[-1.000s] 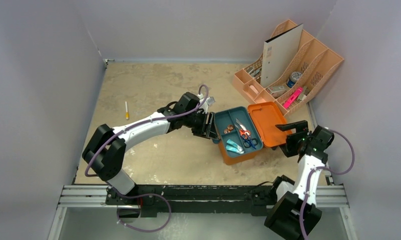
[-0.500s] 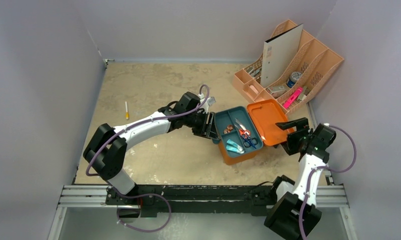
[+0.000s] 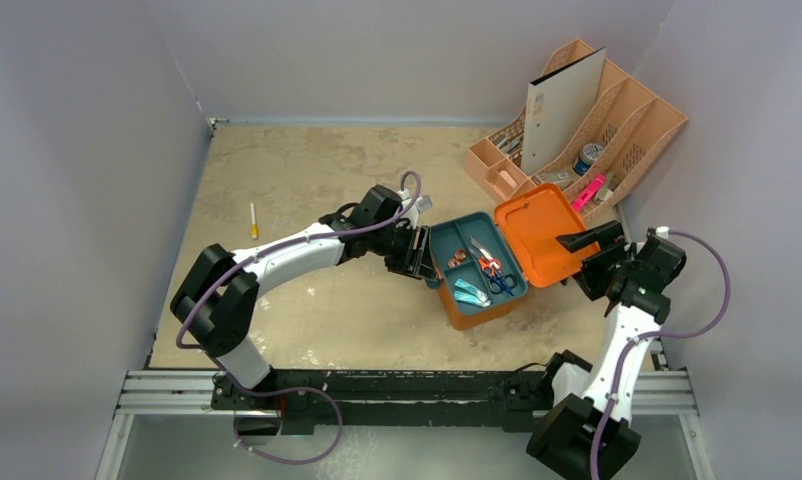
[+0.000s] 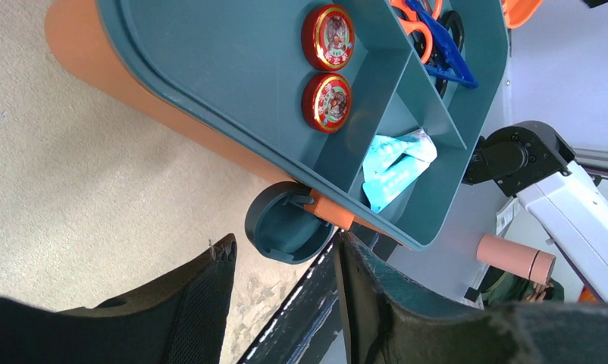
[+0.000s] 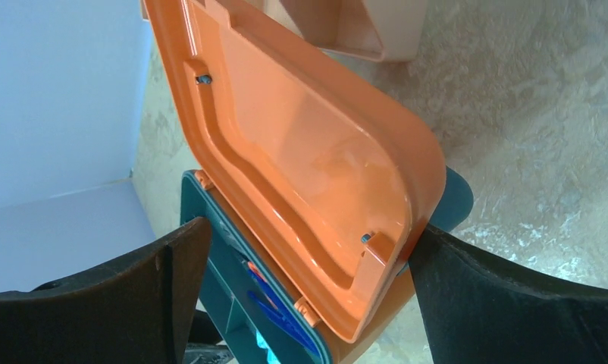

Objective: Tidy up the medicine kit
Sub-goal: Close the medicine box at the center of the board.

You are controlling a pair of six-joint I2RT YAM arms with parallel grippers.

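The medicine kit (image 3: 470,318) sits open on the worktop (image 3: 327,170) between the arms, its half-raised lid (image 5: 301,152) straight ahead of the nearer right end effector (image 5: 308,231), fingers spread wide either side of its edge (the left end effector (image 4: 286,244) brackets the far-end latch (image 4: 274,220), grip unclear).

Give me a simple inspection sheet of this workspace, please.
Surface: mottled beige tabletop.
Job's things: orange medicine kit, lid half raised; teal tray holds scissors, two red tins, a blue packet.
Clutter: peach desk organizer; small yellow stick.
End effectors: left end effector straddles the kit's latch, grip unclear; right end effector open around the lid.
Cables: purple cables looped, none seen snagged.
Surroundings: pale walls; metal rail at near edge.
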